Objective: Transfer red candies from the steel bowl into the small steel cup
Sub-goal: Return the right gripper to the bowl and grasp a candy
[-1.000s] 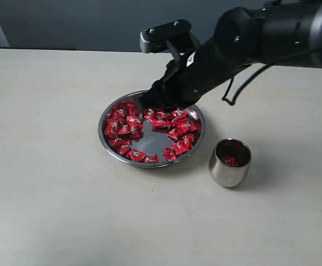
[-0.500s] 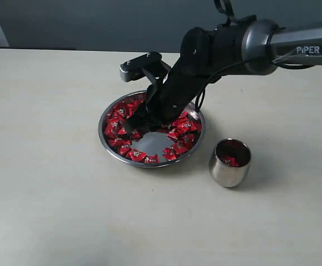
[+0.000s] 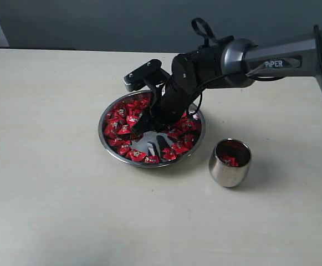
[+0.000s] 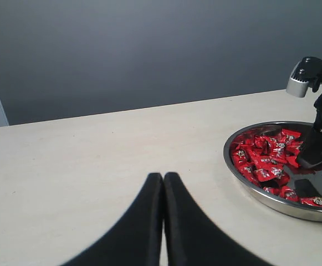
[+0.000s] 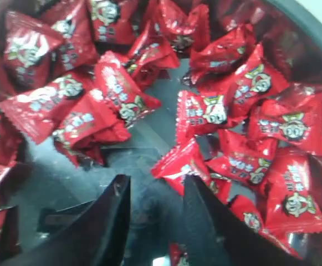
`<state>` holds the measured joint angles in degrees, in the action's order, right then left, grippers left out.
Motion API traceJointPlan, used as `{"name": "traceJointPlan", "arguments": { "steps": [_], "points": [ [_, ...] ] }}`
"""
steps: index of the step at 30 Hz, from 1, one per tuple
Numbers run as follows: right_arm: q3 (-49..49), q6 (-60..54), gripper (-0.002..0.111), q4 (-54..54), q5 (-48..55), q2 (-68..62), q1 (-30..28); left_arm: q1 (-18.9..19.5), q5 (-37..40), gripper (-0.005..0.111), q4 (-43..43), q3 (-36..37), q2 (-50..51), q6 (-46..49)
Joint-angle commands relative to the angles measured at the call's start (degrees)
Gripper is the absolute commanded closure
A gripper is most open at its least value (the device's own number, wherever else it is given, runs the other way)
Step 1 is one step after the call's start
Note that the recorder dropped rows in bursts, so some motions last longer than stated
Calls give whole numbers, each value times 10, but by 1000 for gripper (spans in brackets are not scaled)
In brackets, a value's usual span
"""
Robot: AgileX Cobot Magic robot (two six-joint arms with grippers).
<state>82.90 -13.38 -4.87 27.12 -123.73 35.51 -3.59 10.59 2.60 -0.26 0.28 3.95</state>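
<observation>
red candies (image 3: 118, 128) ring steel bowl (image 3: 101, 133), centre bare | right tool (image 5: 156, 191) parted, empty | left tool (image 4: 163, 178) closed

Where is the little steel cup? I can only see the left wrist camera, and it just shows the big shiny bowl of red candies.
Observer: The small rounded steel cup stands on the pale table, beside the wide shallow steel bowl but not touching it, on the right arm's side.
Operator: Is anything in it?
Observer: Yes, shiny red wrapped candies show inside it.
Operator: Did the other arm grab one?
Observer: Not yet. The right arm's fingers are apart down in the bowl, with bare bowl bottom between them.
</observation>
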Motion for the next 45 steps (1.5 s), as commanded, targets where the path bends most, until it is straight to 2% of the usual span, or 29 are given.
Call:
{"name": "traceJointPlan", "arguments": {
  "steps": [1, 19, 22, 27, 31, 40, 45],
  "points": [
    [14, 69, 75, 84, 3, -3, -2, 0, -3, 105, 1, 3, -3, 0],
    [31, 72, 76, 88, 19, -31, -2, 0, -2, 105, 1, 3, -3, 0],
    [31, 75, 84, 88, 19, -31, -2, 0, -2, 105, 1, 3, -3, 0],
    [31, 76, 108, 88, 19, -31, -2, 0, -2, 105, 1, 3, -3, 0],
    [32, 76, 109, 83, 27, -28, -2, 0, -2, 105, 1, 3, -3, 0],
    [26, 92, 109, 42, 85, 85, 0, 0, -3, 105, 1, 3, -3, 0],
    [-43, 92, 109, 28, 91, 197, 0, 0, -3, 105, 1, 3, -3, 0]
  ]
}}
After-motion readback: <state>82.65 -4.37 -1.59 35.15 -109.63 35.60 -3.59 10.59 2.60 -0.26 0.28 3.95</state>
